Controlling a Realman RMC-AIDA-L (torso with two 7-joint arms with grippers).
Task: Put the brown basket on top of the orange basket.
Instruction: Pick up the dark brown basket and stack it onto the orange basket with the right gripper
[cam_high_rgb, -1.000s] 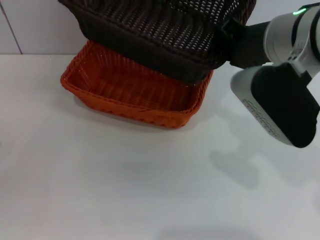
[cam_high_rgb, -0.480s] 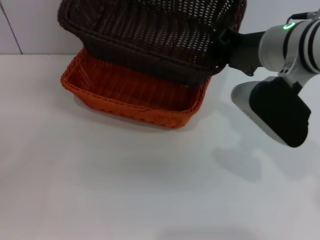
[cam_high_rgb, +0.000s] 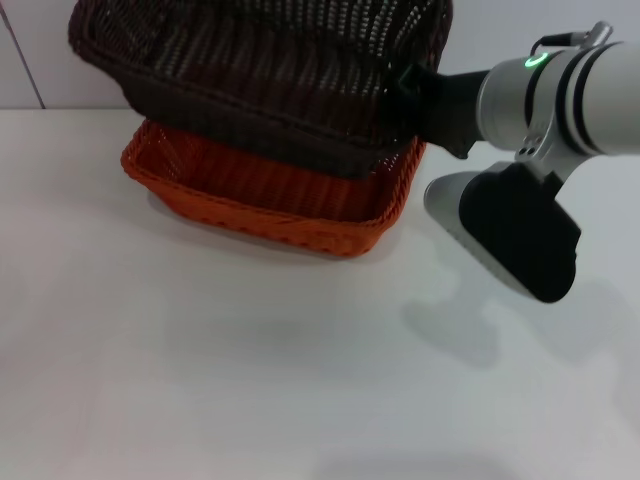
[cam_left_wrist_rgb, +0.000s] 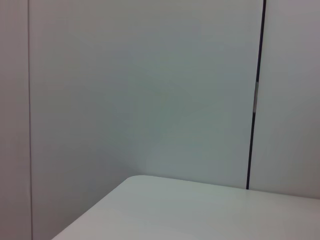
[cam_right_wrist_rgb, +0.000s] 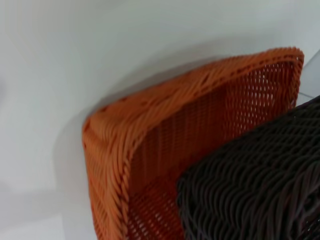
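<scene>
counter (cam_high_rgb: 250, 380): white, holds the orange one near its far edge
orange basket (cam_high_rgb: 300, 205): sits flat, open side up
brown basket (cam_high_rgb: 260, 70): hangs tilted right over the orange one, lower corner dipping inside
right hand (cam_high_rgb: 405, 95): pinching the brown basket's right rim

Brown basket (cam_high_rgb: 260, 80) cut off at head view's top edge; covers far part of orange basket (cam_high_rgb: 265, 205). Right gripper's (cam_high_rgb: 405, 95) fingers hidden against dark weave, grip unconfirmed. Left gripper out of every view.
</scene>
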